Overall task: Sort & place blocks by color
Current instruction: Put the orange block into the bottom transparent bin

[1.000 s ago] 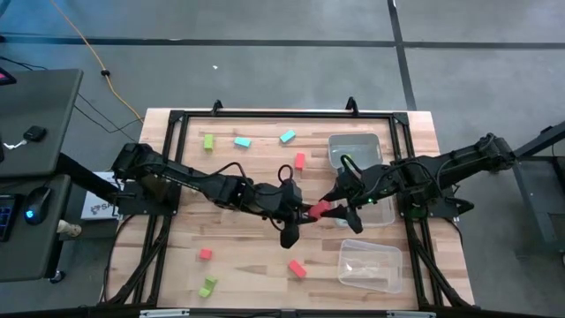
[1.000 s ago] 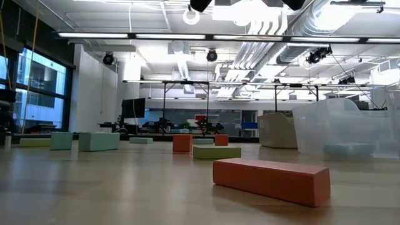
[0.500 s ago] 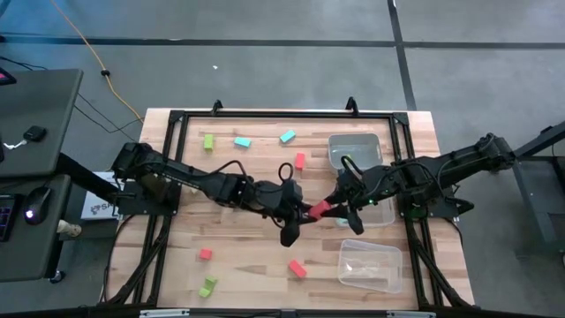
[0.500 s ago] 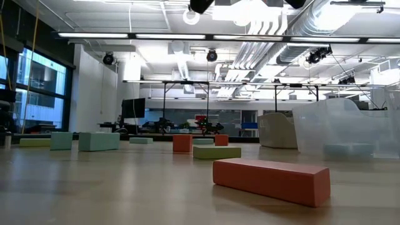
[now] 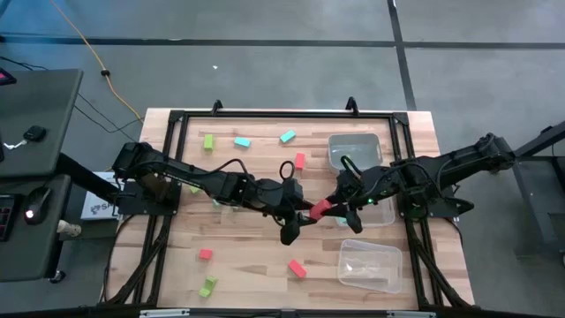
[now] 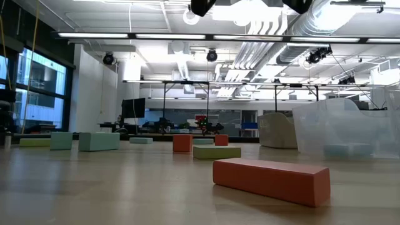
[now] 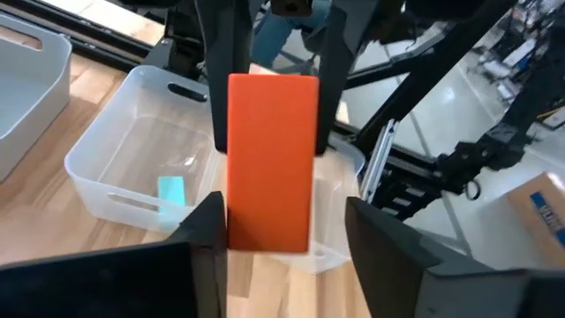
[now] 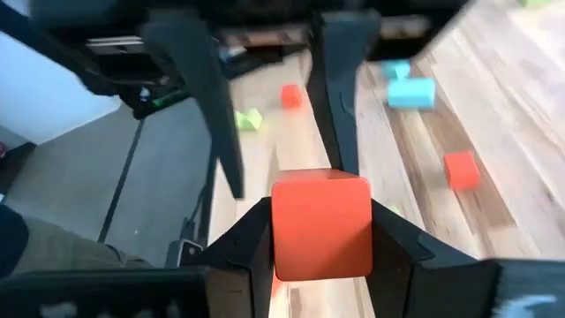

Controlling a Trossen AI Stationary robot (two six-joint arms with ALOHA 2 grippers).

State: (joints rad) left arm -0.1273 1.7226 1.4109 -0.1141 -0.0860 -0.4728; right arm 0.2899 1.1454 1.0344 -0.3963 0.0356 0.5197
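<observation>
A red-orange bar block (image 5: pixel 320 209) hangs above the middle of the table between my two grippers. My right gripper (image 8: pixel 320 256) comes from the table's right and is shut on the bar (image 8: pixel 320 225). My left gripper (image 7: pixel 287 243) faces it from the left and is open. Its fingers (image 7: pixel 207 234) stand on either side of the bar's near end (image 7: pixel 269 221). Other blocks lie flat on the table: green (image 5: pixel 208 140), blue (image 5: pixel 242 141) and red (image 5: pixel 299 161) at the far side, red (image 5: pixel 297 268) and green (image 5: pixel 208 285) near the front. My right gripper pinches the bar's two long sides (image 7: pixel 231 97) between its two fingers, at the bar's right-hand end. The fingers come from the table's right, slanting down. The bar is lifted clear of the table. My left gripper: I cannot tell whether one finger touches the bar's side.
A clear bin (image 5: pixel 380 146) with a light blue block (image 7: pixel 171 187) in it stands at the right, under my right arm. A second clear bin (image 5: pixel 369 263) sits nearer the front right. In the low view a red bar (image 6: pixel 272 180) lies close in front.
My right gripper has shut on the red-orange bar's right end, and my left gripper has opened and let go of it. Both arms have kept their places, and the bar hangs where it was.
</observation>
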